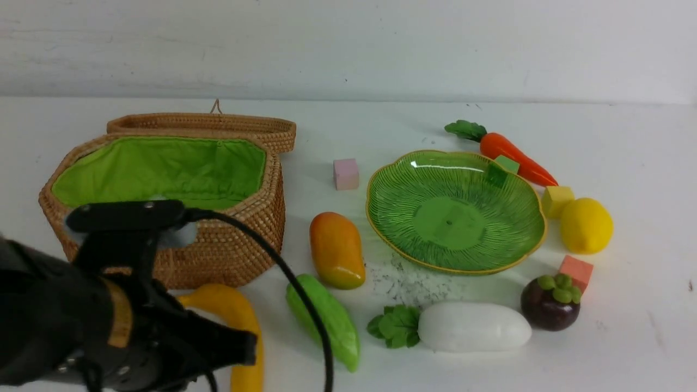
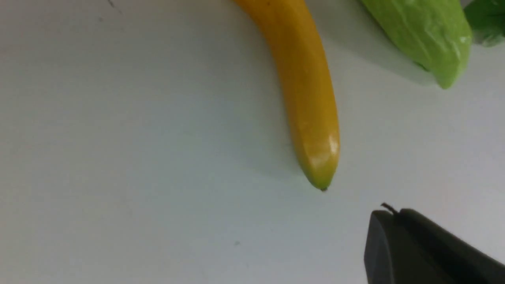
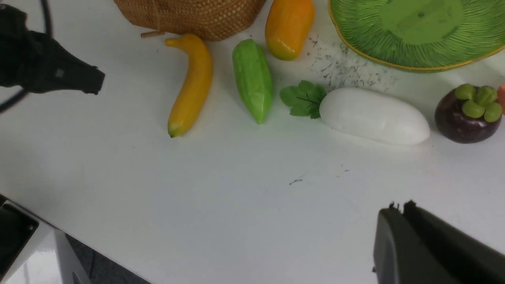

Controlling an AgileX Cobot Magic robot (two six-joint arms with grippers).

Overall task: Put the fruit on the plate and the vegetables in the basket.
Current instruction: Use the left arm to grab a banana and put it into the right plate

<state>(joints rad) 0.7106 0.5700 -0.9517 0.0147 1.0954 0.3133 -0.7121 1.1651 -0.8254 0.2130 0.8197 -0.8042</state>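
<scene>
A white table (image 1: 626, 348) is running back to a pale wall, and in the front view none of the sorting is showing as done. The plate (image 1: 414, 207) is lying bare, and the basket (image 1: 228, 256), its lid tipped back, is showing only green lining. Four fruits are lying on the table: banana (image 1: 239, 316), mango (image 1: 336, 250), lemon (image 1: 586, 225) and mangosteen (image 1: 550, 310). Three vegetables are lying there too: gourd (image 1: 326, 321), radish (image 1: 474, 326) and carrot (image 1: 514, 155). Four small cubes (image 1: 346, 174) are sitting among them. The left gripper (image 1: 248, 345) is hovering over the banana, near the basket. In the left wrist view its jaws are pressing together, empty, just off the banana's tip. In the right wrist view the right gripper (image 3: 400, 209) is likewise sitting closed and empty, well apart from the radish.
</scene>
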